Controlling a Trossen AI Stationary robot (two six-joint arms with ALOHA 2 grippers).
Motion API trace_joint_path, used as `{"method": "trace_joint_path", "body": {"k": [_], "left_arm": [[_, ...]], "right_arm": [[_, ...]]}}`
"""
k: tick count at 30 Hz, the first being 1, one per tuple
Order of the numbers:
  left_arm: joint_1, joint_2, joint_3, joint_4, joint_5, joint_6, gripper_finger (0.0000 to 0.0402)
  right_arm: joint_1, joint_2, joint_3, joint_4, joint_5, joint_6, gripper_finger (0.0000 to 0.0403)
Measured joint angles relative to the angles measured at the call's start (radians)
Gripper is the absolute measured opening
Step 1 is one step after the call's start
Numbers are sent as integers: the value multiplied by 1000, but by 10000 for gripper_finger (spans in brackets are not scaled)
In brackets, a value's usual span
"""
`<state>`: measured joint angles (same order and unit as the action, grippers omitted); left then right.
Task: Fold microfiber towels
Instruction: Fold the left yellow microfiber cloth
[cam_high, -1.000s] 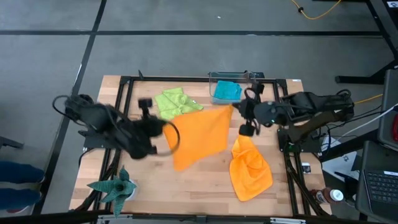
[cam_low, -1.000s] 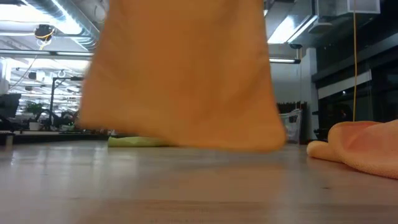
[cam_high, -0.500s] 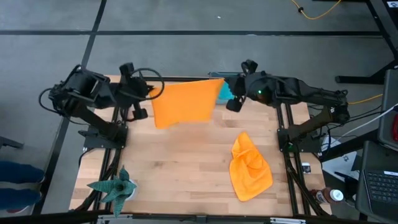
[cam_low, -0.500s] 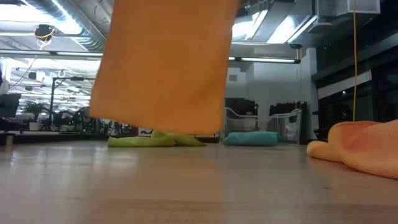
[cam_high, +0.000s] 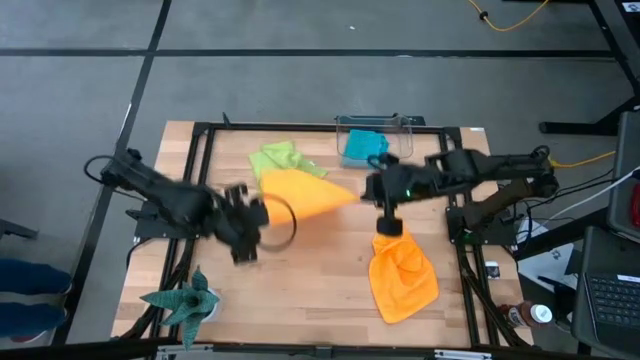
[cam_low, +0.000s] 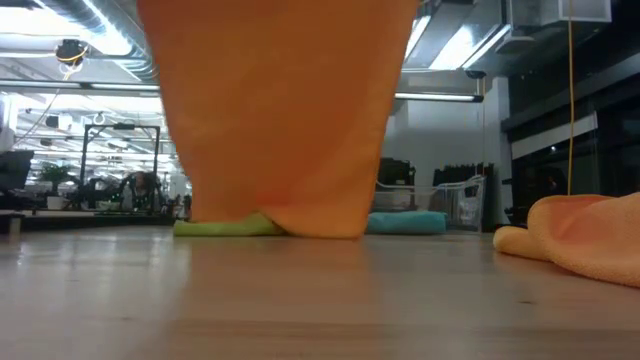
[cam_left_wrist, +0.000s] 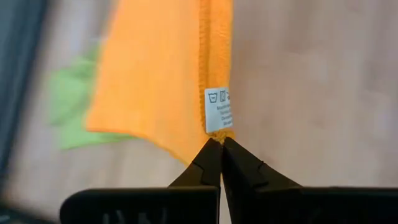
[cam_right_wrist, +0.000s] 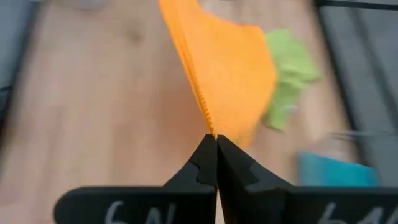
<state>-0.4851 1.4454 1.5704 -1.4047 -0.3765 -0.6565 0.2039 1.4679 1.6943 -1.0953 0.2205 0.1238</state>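
orange towel (cam_high: 300, 192) hung between both arms, over mid-table.
left gripper (cam_left_wrist: 221, 144) and right gripper (cam_right_wrist: 215, 138) each pinched closed on a corner, so the cloth drapes flat for folding; lower edge seems to brush the lime green towel (cam_high: 278, 158), hard to tell. second orange towel (cam_high: 402, 276) crumpled nearer the front, teal towel (cam_high: 362, 146) in the clear bin (cam_high: 345, 124).

Even, bright overhead light; moving arms and wrist backgrounds are motion-blurred.

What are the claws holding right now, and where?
Both hold one orange towel: left claw by the tagged corner, right claw by another corner.
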Motion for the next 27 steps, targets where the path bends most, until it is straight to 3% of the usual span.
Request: {"method": "trace_joint_path", "body": {"k": [8,16,20,27], "left_arm": [[-199,104,-77,252,55,-174,0],[-311,200,-78,296,61,-324,0],[-332,247,-78,301,47,-329,0],[-284,299,-78,202,-25,-234,0]], "right_arm": [[186,44,-74,70,-23,120,0],[292,109,-317,321,-101,214,0],[308,130,-418,441,-142,212,0],[245,136,-487,489,16,166,0]]}}
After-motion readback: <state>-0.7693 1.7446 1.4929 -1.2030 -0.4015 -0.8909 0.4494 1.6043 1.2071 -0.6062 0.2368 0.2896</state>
